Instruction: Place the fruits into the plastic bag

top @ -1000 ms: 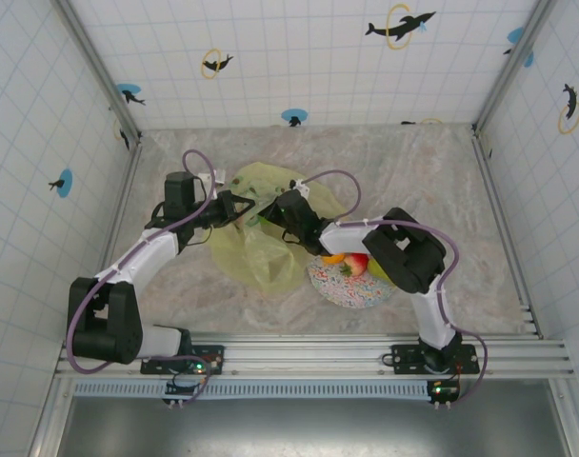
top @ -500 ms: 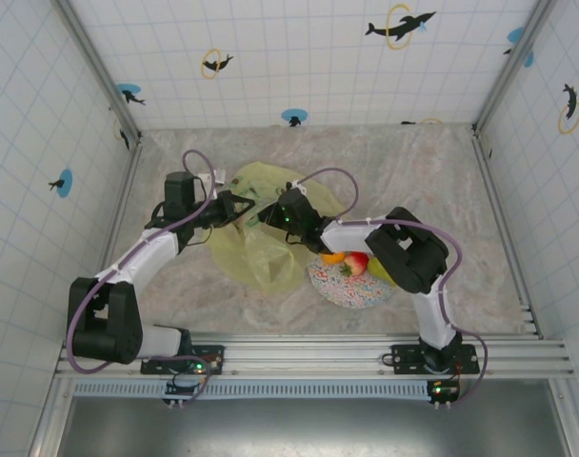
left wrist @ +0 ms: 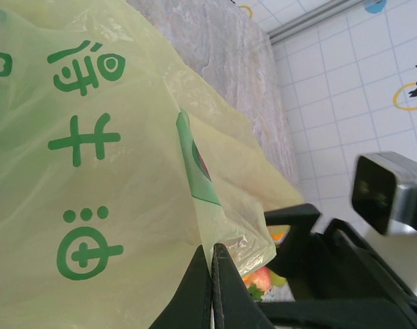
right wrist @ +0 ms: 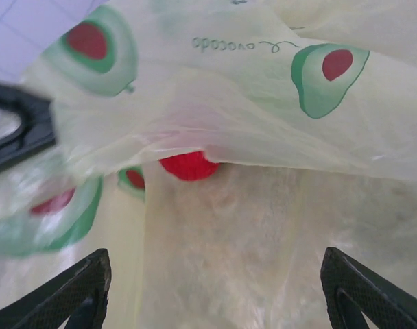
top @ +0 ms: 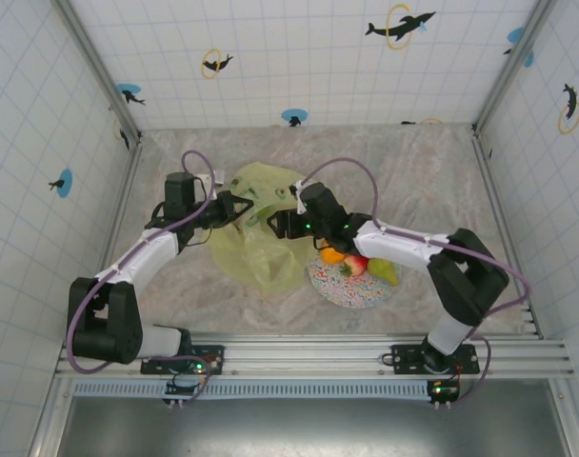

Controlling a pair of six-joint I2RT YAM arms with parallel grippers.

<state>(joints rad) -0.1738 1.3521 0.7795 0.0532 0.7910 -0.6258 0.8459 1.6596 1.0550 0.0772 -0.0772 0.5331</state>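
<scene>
A yellow-green plastic bag (top: 256, 249) with green print lies in the middle of the table. My left gripper (top: 240, 210) is shut on its upper rim, and in the left wrist view the jaws (left wrist: 212, 252) pinch a thin fold of the bag (left wrist: 92, 157). At the bag's mouth my right gripper (top: 276, 224) stands open with nothing between its fingers (right wrist: 81, 288). Over there a red fruit (right wrist: 188, 165) lies inside the bag (right wrist: 215, 89), half under a fold. An orange (top: 332, 255), a red fruit (top: 354, 264) and a green pear (top: 384, 272) sit on the speckled plate (top: 347, 291).
The plate lies right of the bag, under my right forearm. Tiled walls close in the table at the back and both sides. The arm bases and a metal rail (top: 299, 354) run along the near edge.
My right arm's elbow has swung out to the right, uncovering the pear and the plate's right side; its gripper has drawn back slightly to the right at the bag's mouth. The left arm has stayed still.
</scene>
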